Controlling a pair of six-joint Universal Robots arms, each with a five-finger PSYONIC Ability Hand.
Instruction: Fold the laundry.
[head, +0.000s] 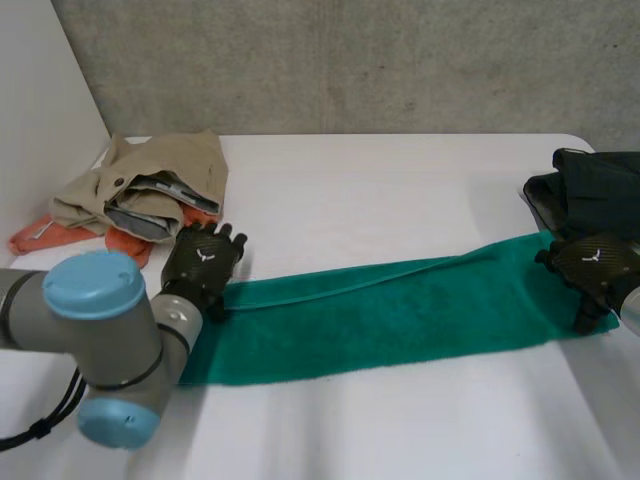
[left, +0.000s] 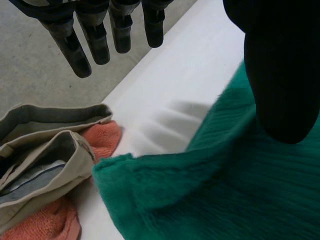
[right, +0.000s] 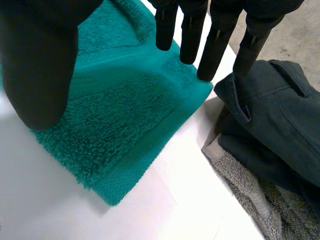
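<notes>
Head view: a long green terry towel (head: 400, 310) lies as a flat folded strip across the white table (head: 380, 180), running from the left hand (head: 203, 262) to the right hand (head: 592, 262). The left hand is at the far corner of the strip's left end. The right hand is over its right end, fingers pointing nearly level over the cloth. A heap of beige cotton trousers (head: 165, 175) sits at the table's far left on an orange terry cloth (head: 35, 237), just beside the left hand. A dark blue-grey garment (head: 590, 180) is bunched at the far right, just behind the right hand. Left wrist view: the left hand (left: 82, 50) is open, fingers (left: 122, 30) straight and well apart from the thumb (left: 280, 75), holding nothing. The green terry towel (left: 225, 195) lies under the thumb; contact cannot be told. The towel's corner is rumpled and raised, just beside the beige cotton trousers (left: 45, 160) and the orange terry cloth (left: 102, 140). Right wrist view: the right hand (right: 40, 60) is open, fingers (right: 215, 45) straight above the green terry towel (right: 125, 115) near its end corner, thumb over the pile, nothing gripped. The dark blue-grey garment (right: 280, 130) lies just beside that corner on a grey terry towel (right: 250, 195), with bare table (right: 50, 210) on the near side.
</notes>
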